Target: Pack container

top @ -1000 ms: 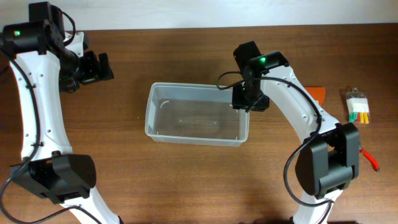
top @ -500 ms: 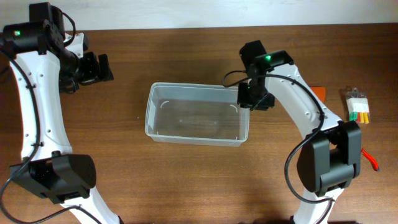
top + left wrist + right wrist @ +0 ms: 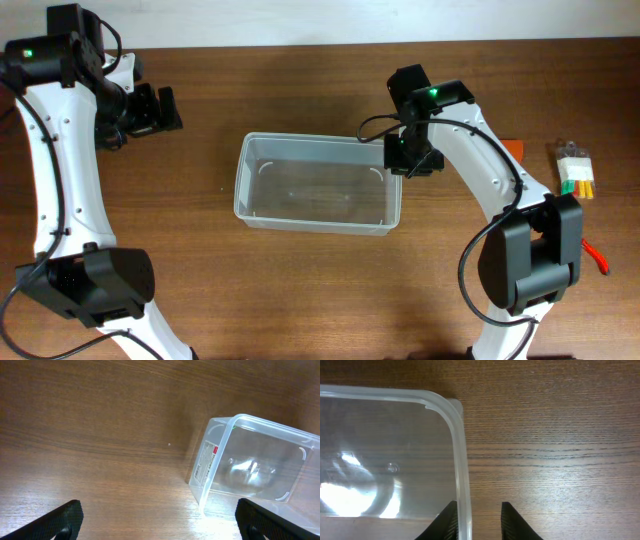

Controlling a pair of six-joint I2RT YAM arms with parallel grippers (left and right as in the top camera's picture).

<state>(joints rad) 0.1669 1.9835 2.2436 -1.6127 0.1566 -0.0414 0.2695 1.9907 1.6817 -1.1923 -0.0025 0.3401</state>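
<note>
The container is a clear, shallow plastic bin in the middle of the table, with nothing in it. It also shows in the left wrist view and the right wrist view. My right gripper sits at the bin's right end near the far corner. Its narrowly open fingers straddle the right rim, one inside against the rim, the other outside with a gap. My left gripper is wide open and empty, well to the left of the bin.
An orange flat object, partly hidden by the right arm, lies right of the bin. A clear packet with coloured pieces sits at the far right. A small red tool lies near the right edge.
My right gripper has shifted a little to the right and away, along the bin's right end. The left arm has not moved.
</note>
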